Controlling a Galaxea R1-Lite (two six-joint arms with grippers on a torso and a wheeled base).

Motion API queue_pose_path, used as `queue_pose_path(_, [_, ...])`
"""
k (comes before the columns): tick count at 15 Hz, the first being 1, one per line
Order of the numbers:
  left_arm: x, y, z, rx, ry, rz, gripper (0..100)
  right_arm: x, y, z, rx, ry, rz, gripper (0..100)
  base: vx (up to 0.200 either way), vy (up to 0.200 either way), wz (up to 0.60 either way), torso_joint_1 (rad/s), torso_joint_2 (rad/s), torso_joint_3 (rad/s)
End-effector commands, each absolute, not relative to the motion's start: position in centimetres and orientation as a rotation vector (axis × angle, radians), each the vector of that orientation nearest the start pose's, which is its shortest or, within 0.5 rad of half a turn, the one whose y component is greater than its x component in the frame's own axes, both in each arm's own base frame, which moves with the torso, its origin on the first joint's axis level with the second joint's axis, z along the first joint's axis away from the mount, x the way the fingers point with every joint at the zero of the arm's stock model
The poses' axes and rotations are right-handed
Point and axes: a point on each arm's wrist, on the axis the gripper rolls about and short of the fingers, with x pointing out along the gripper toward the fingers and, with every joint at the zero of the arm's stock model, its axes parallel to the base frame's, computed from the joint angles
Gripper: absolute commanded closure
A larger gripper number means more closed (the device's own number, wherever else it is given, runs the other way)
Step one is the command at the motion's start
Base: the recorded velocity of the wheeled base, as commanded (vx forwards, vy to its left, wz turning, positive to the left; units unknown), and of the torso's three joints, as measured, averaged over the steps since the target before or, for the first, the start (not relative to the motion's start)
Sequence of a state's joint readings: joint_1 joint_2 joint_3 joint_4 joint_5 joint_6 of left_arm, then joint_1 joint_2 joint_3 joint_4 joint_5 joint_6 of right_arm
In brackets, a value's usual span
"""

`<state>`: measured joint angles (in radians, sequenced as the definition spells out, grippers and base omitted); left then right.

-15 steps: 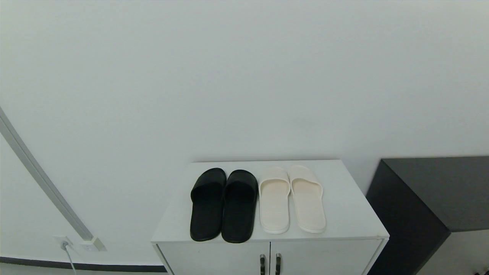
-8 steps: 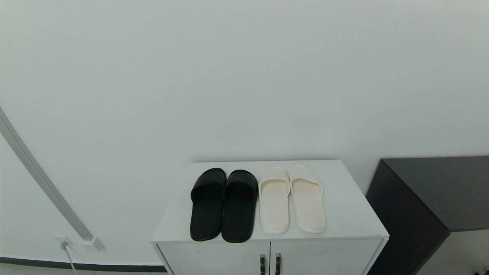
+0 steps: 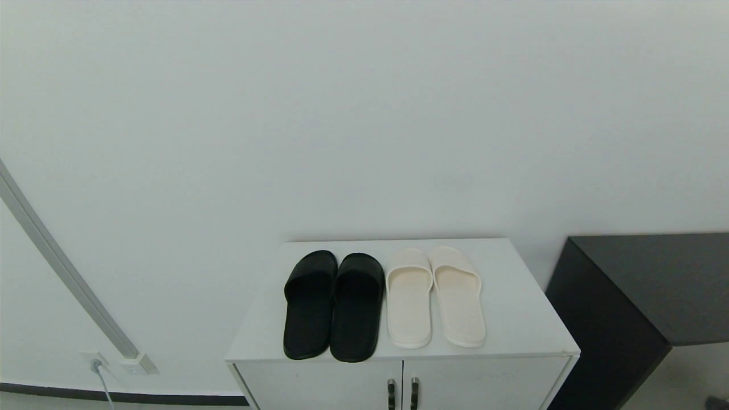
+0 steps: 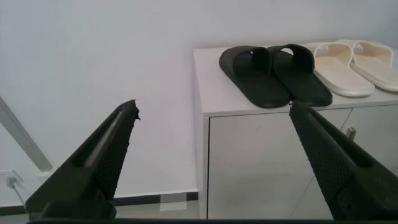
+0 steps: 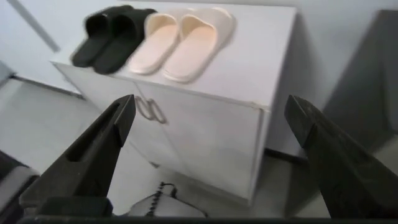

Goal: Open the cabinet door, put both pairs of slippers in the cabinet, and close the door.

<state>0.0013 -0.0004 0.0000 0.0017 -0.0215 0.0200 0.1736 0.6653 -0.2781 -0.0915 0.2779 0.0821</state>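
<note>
Black slippers (image 3: 333,310) sit on top of the white cabinet (image 3: 529,324), toes to the wall, heels right at the front edge, and the cream slippers (image 3: 418,302) lie just beside them on the right, the two pairs touching side to side. All four soles are flat on the top. Below them both doors (image 3: 319,387) are shut, the two handles (image 3: 391,393) side by side at the centre seam. Now the left gripper (image 4: 212,107): jaws spread wide, nothing between them, held out in front of the cabinet's left corner and higher than the top, well apart from the black pair, which it sees past its fingers (image 4: 93,168). The right gripper (image 5: 210,101) is just as wide and holds nothing, up above and off the cabinet's right front corner, with the handles and the right-hand door framed between its fingers (image 5: 336,162); the cream pair lies well beyond it. Neither gripper touches door, handle or slipper. To the cabinet's right stands a dark unit (image 3: 638,296), close alongside. Low on the wall at the left there is an outlet (image 3: 93,360) with a cord plugged in, and a grey conduit (image 3: 57,262) runs up slantwise from it.
</note>
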Motion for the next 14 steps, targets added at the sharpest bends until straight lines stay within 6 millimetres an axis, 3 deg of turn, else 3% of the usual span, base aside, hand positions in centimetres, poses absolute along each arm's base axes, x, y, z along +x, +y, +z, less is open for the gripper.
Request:
queue_pose_path(1, [-2.3,-0.1,7.5,0.02,0.001,-0.02,0,9.1,4.5,17.8,0.119,0.407,0.521,0,0.0,0.0,0.0,0.0,0.0,0.0])
queue_pose_path(3, [-2.3,-0.1,7.5,0.02,0.001,-0.02,0,10.0,8.0,18.7,0.148,0.424,0.518,0,0.0,0.0,0.0,0.0,0.0,0.0])
queue_pose_path(4, [-2.3,-0.1,7.5,0.02,0.001,-0.02,0,10.6,10.6,18.6,0.154,0.441,0.5,0,0.0,0.0,0.0,0.0,0.0,0.0])
queue_pose_path(6, [-2.3,-0.1,7.5,0.018,0.001,-0.02,0,12.5,13.9,17.6,0.115,0.463,0.449,0,0.0,0.0,0.0,0.0,0.0,0.0])
queue_pose_path(10, [-2.3,-0.1,7.5,0.018,0.001,-0.02,0,17.9,19.7,13.3,0.101,0.42,0.305,0,0.0,0.0,0.0,0.0,0.0,0.0])
queue_pose_path(14, [-2.3,-0.1,7.5,0.018,0.001,-0.02,0,22.5,22.3,9.2,0.08,0.398,0.156,0,0.0,0.0,0.0,0.0,0.0,0.0])
